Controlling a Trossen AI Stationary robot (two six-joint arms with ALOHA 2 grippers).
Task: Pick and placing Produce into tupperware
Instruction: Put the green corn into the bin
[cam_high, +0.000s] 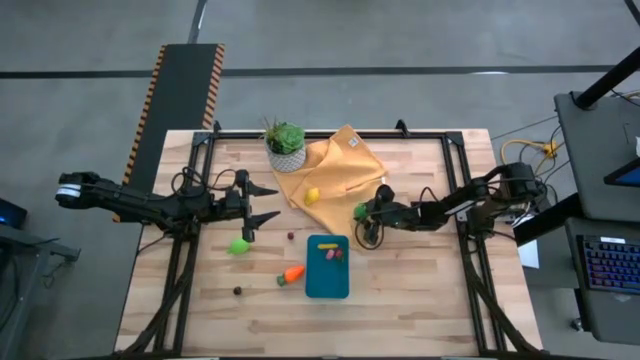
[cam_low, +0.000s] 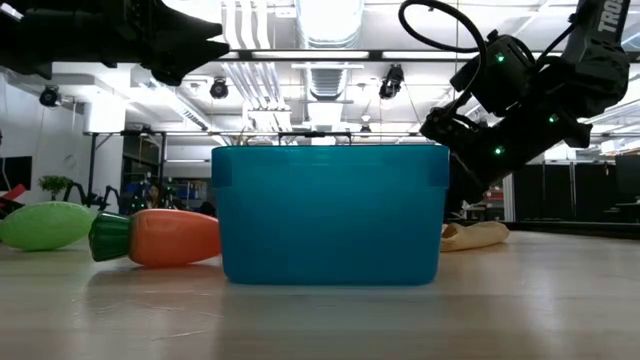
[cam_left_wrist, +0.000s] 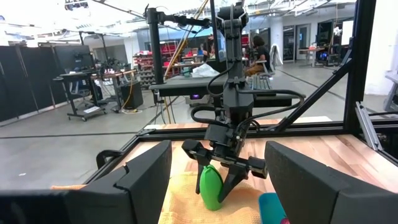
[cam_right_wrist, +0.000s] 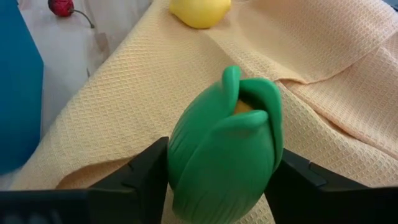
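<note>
From above, the right gripper (cam_high: 362, 212) sits at the mustard cloth's (cam_high: 340, 170) near edge with its fingers against a green husked corn (cam_high: 359, 211). The teal tupperware (cam_high: 327, 268) lies just below, with bare wood around it. The left gripper (cam_high: 262, 203) hovers with fingers apart and nothing between them, above a lime fruit (cam_high: 239, 245).

At table level, the tupperware's (cam_low: 330, 212) wall hides its contents; a carrot (cam_low: 158, 237) lies just beside it.

The right wrist view shows both fingers flanking the corn (cam_right_wrist: 225, 148), its lower end cut off.

Robotics lab, workbenches (cam_left_wrist: 93, 84), ceiling ducts (cam_low: 330, 30)
</note>
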